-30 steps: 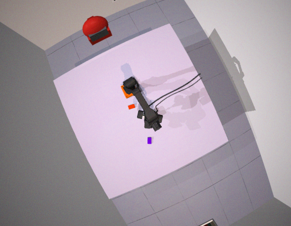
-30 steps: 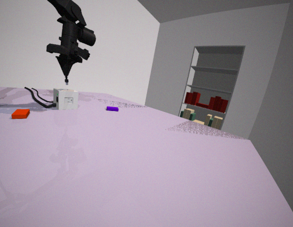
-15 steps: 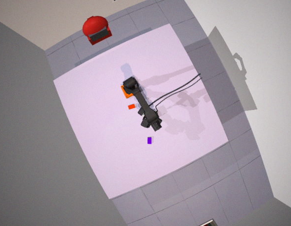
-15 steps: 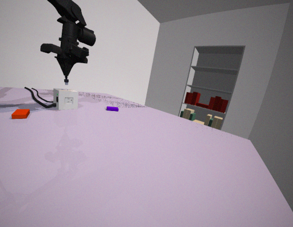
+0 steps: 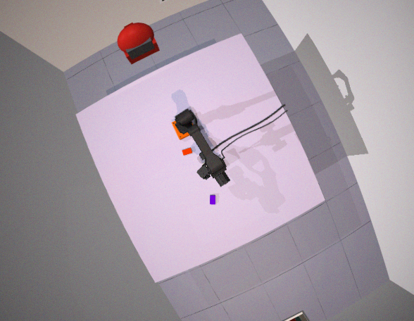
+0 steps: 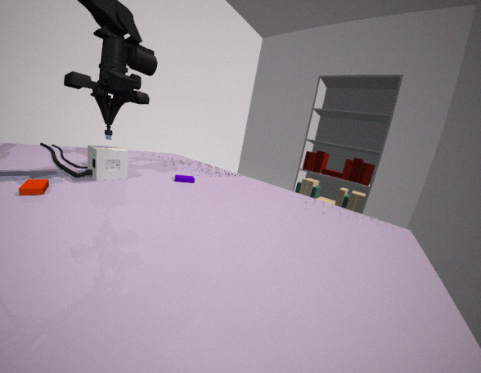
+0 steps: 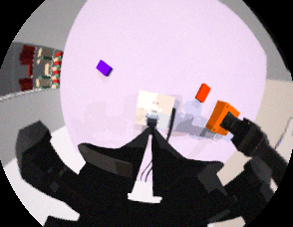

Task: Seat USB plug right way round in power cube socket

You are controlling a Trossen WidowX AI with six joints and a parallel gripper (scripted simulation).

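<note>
The black USB plug [image 6: 108, 132] [image 7: 151, 119] points down, its pale metal tip a little above the power cube. My gripper [image 6: 109, 127] [image 7: 150, 130] is shut on the plug and hangs upright over the cube. The white power cube [image 6: 108, 168] [image 7: 146, 99] stands on the table; the tip and the cube's top are apart in the exterior view. The top socket is mostly hidden behind the plug and too blurred to make out in the wrist view. Which way round the plug faces I cannot tell. In the top view the arm hides cube and plug.
Black cables [image 5: 253, 124] [image 6: 60, 160] run from the cube across the table [image 5: 127, 176]. An orange-red block [image 5: 186, 151] [image 6: 34, 186] [image 7: 202, 93] and a purple block [image 5: 212, 199] [image 6: 184, 178] [image 7: 104, 68] lie on opposite sides of the cube. The arm's base has an orange plate [image 5: 181, 135].
</note>
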